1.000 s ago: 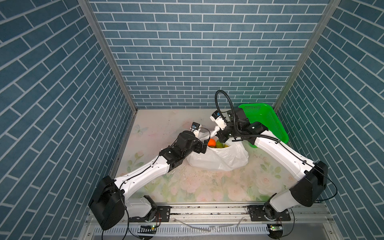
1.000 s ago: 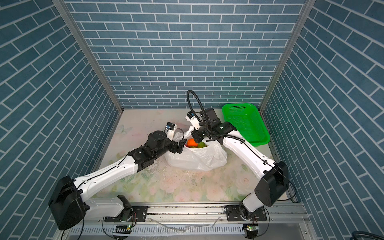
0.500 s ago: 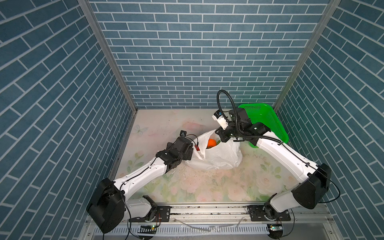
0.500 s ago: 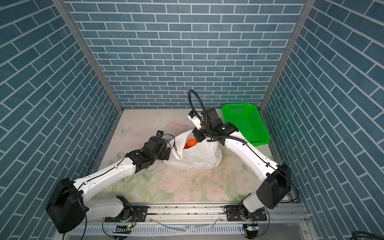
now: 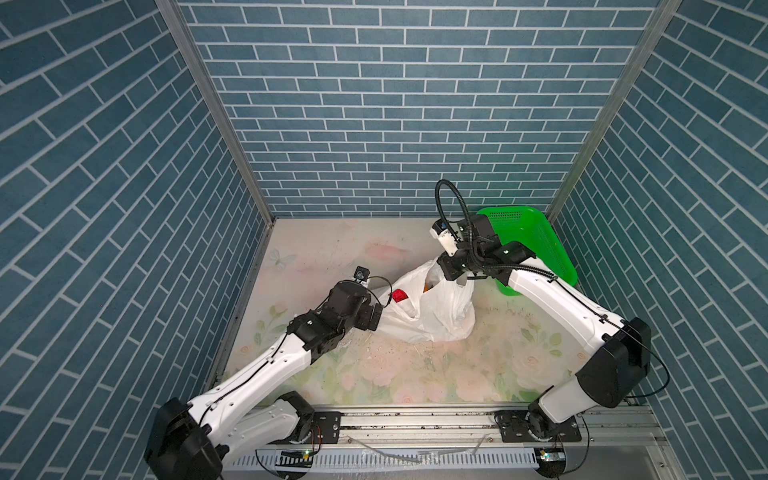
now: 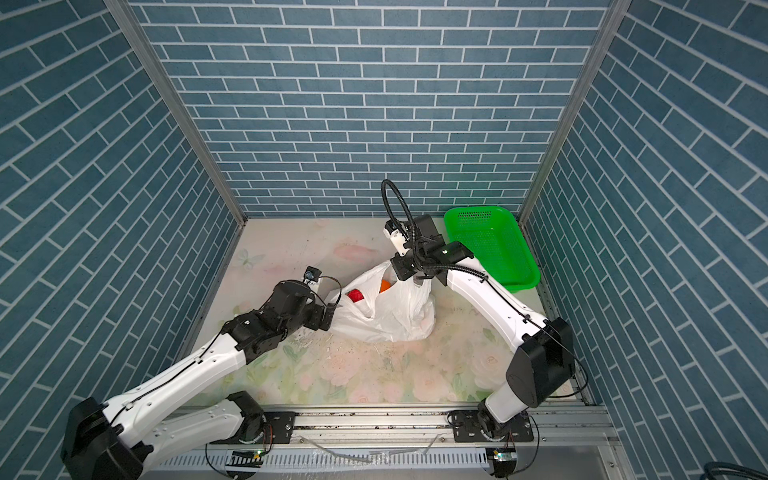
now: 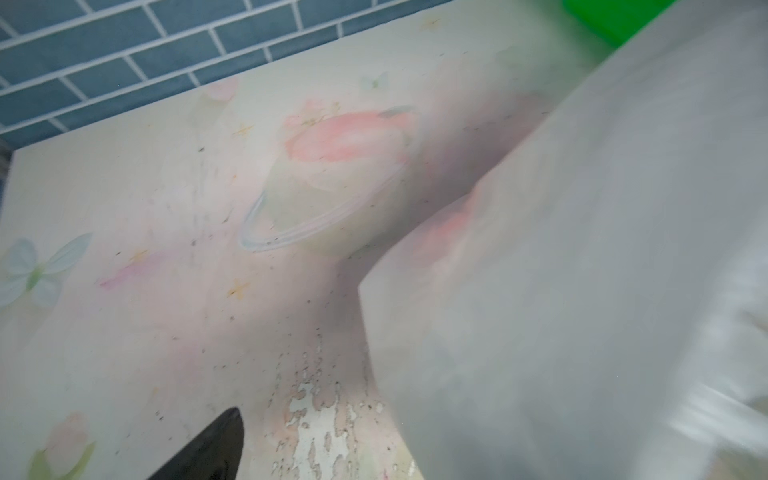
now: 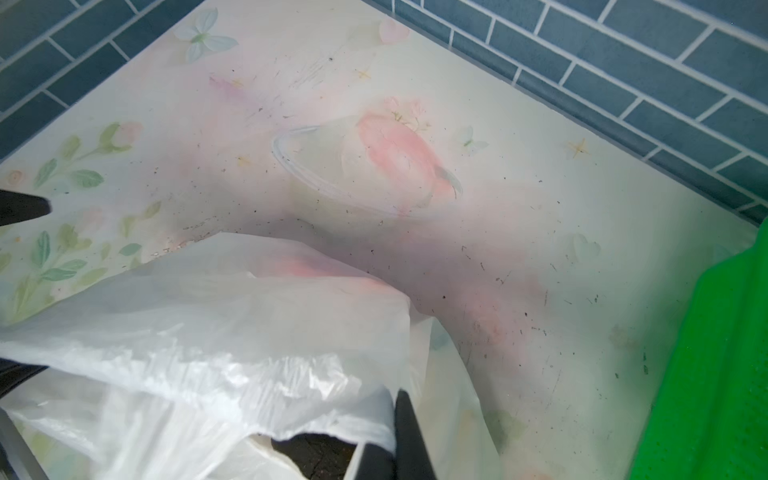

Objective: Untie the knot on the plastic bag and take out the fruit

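Both top views sit high up at the front of the cell, tilted down and facing the back brick wall (image 5: 395, 124). They're far enough off to catch the whole table (image 5: 415, 374), both arms and the green basket (image 6: 490, 249). It's basically the same shot, just nudged sideways. The left wrist cam is jammed right up against the plastic bag (image 7: 582, 291), blurry, looking across the table to that wall. The right wrist cam hangs close over the bag too, aimed at a wall corner. Both wrist views share the pink ringed print (image 8: 390, 149) and a sliver of basket.
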Robot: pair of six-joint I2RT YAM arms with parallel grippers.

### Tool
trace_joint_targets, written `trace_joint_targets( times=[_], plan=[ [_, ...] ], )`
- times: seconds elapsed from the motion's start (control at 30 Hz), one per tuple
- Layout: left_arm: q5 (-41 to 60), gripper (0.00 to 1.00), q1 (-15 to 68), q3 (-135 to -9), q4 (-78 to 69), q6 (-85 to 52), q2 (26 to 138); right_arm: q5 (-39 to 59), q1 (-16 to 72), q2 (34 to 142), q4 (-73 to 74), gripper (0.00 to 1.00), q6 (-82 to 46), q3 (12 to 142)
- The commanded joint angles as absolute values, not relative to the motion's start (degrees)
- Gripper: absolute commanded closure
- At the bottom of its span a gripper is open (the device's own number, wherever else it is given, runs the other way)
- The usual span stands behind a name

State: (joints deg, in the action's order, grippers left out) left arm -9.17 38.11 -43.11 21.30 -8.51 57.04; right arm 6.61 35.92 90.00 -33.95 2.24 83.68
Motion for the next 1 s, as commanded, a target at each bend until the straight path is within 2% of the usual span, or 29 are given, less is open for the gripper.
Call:
trace_joint_targets(
  times=[0.0,0.1,0.3,0.7,0.87,0.97],
  plan=[
    [3.52,0.00,38.06,-43.28,19.54,-2.63,53.31,5.53,35.70,91.61,-33.88,1.00,0.63,87.66],
    [7.65,0.00,38.06,-45.33,22.03,-0.81,51.77,5.73,35.68,92.61,-33.17,1.00,0.18,89.11],
    [5.95,0.00,37.97,-51.16,22.39,0.01,53.02,10.00,35.94,92.05,-30.66,1.00,0.09,89.45],
    [2.69,0.00,37.80,-63.35,12.74,1.58,76.11,15.33,37.34,90.79,-28.52,1.00,0.09,90.60],
    [-5.62,0.00,36.21,-65.57,9.82,-0.73,82.56,18.23,37.70,89.91,-27.86,1.00,0.18,90.75],
    [-5.16,0.00,34.68,-66.53,8.63,-1.67,85.43,20.63,37.95,89.16,-27.45,1.00,0.17,89.94]
  ],
)
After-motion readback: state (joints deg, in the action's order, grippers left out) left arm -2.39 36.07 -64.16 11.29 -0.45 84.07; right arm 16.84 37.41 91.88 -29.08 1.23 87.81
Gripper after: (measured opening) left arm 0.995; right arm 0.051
